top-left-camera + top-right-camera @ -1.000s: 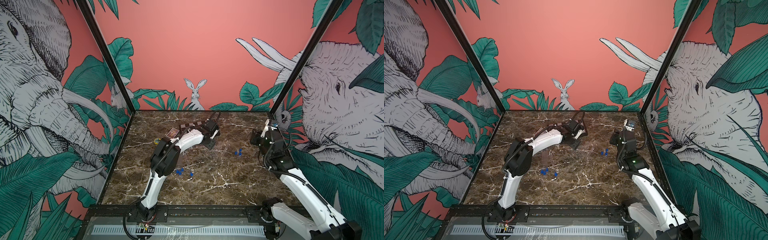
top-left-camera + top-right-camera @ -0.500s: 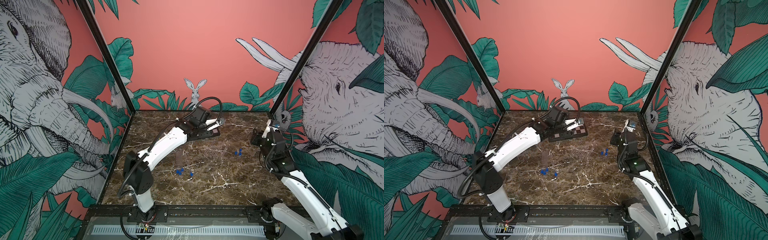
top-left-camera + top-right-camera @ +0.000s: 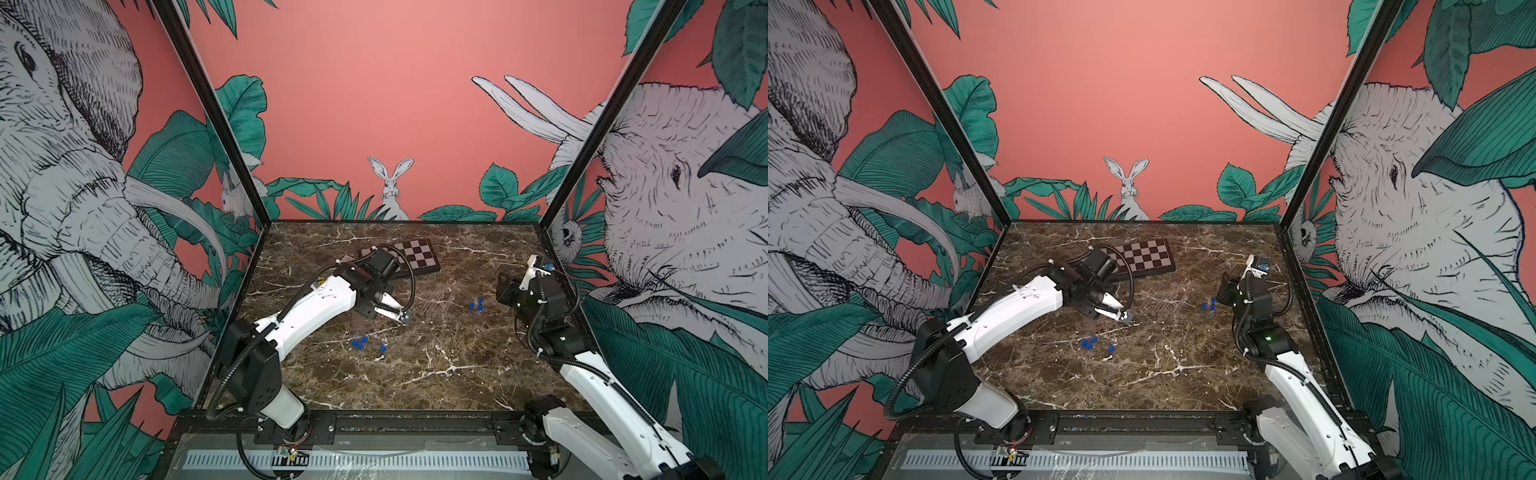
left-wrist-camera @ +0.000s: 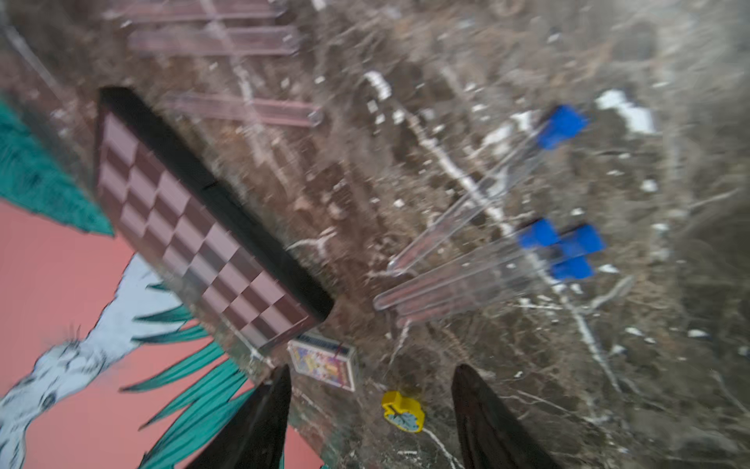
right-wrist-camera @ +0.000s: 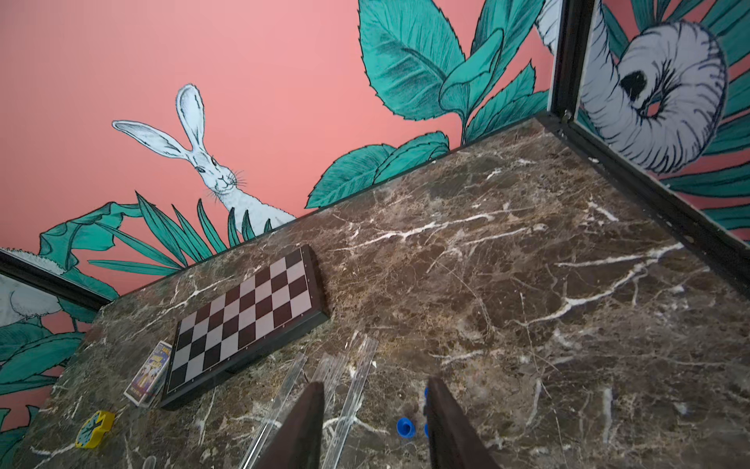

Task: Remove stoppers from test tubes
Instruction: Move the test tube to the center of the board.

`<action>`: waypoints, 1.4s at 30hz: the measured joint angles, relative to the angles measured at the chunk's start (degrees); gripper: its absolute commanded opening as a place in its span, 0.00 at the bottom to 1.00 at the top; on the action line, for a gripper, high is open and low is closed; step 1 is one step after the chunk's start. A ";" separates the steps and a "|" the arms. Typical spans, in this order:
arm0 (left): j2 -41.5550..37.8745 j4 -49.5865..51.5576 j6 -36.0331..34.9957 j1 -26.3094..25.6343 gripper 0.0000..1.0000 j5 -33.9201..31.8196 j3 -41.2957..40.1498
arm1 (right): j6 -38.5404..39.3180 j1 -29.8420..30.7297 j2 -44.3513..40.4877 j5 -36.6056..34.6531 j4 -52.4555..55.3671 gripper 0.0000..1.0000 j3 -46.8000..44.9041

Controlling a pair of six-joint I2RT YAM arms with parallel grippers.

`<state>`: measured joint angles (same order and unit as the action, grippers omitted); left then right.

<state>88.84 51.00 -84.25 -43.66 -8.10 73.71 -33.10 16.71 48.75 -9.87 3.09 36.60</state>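
Several clear test tubes (image 4: 466,284) with blue stoppers (image 4: 572,268) in their mouths lie bunched on the marble; in a top view their blue ends (image 3: 360,343) sit at mid-table. More test tubes (image 3: 436,299) lie bare in front of the chessboard, and loose stoppers (image 3: 477,305) lie just right of them. My left gripper (image 3: 404,315) hovers open and empty between the two groups, with black fingers (image 4: 276,406) wide apart in the blurred left wrist view. My right gripper (image 5: 375,402) stands open to the right of the bare tubes (image 5: 353,390), with a loose stopper (image 5: 405,427) beside one finger.
A chessboard (image 3: 415,257) lies at the back of the marble table (image 3: 436,374). A small card box (image 5: 148,373) and a yellow toy clock (image 5: 95,428) lie beside it. Printed walls close in the left, back and right sides.
My left arm has swung from above the chessboard forward and down to mid-table, and its jaws have narrowed slightly. The right arm has hardly moved.
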 measured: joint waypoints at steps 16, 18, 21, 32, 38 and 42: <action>5.20 -2.14 0.50 -4.81 0.62 1.05 -5.84 | -1.40 -0.11 -0.15 2.38 -1.20 0.41 -1.46; 5.92 -3.34 0.66 -4.79 0.62 1.40 -6.71 | -1.40 -0.28 -0.26 2.43 -1.16 0.41 -1.46; 6.25 -4.76 0.83 -4.79 0.62 1.68 -8.37 | -1.40 -0.37 -0.55 2.47 -1.16 0.41 -1.46; 8.59 -10.47 1.73 -4.79 0.60 1.60 -11.76 | -1.46 -0.63 -1.31 3.08 -1.11 0.41 -1.73; 10.97 -13.44 1.99 -4.79 0.60 1.44 -12.11 | -1.44 -0.66 -1.31 3.08 -1.05 0.41 -1.84; 10.97 -14.71 2.12 -4.70 0.58 1.40 -12.85 | -1.46 -0.66 -1.31 3.08 -1.05 0.41 -1.84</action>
<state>99.81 36.29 -82.13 -48.36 -6.70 60.86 -34.57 16.05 47.44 -6.79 2.04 34.76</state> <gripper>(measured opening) 0.587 0.411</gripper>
